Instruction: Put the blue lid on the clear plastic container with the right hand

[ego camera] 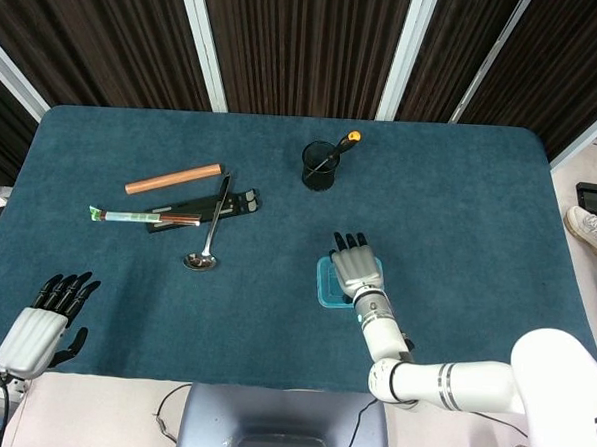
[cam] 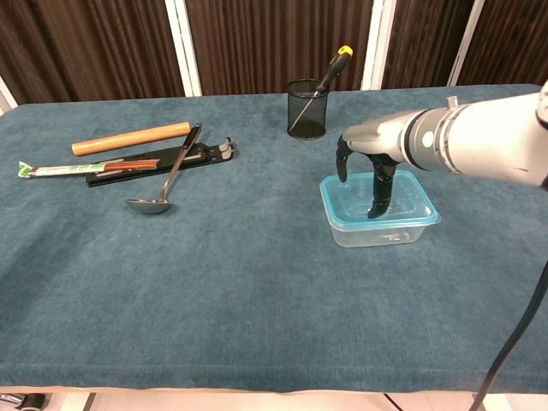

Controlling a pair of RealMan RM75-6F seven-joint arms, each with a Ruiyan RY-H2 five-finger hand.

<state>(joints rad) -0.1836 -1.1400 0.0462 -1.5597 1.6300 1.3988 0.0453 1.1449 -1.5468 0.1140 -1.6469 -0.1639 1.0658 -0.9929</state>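
The clear plastic container (cam: 383,229) stands on the table right of centre, with the blue lid (cam: 329,202) lying on top of it. My right hand (cam: 370,164) hovers over the lid, fingers apart and pointing down, one fingertip touching the lid's top. In the head view the right hand (ego camera: 356,272) covers most of the blue lid (ego camera: 324,284), so only its left side and a little of its right show. My left hand (ego camera: 43,322) rests open at the table's near left corner, holding nothing.
A black mesh cup (cam: 307,110) with a screwdriver (cam: 334,66) stands behind the container. To the left lie a wooden rod (cam: 130,138), a metal ladle (cam: 163,190), a black tool (cam: 171,161) and a green-tipped stick (cam: 64,169).
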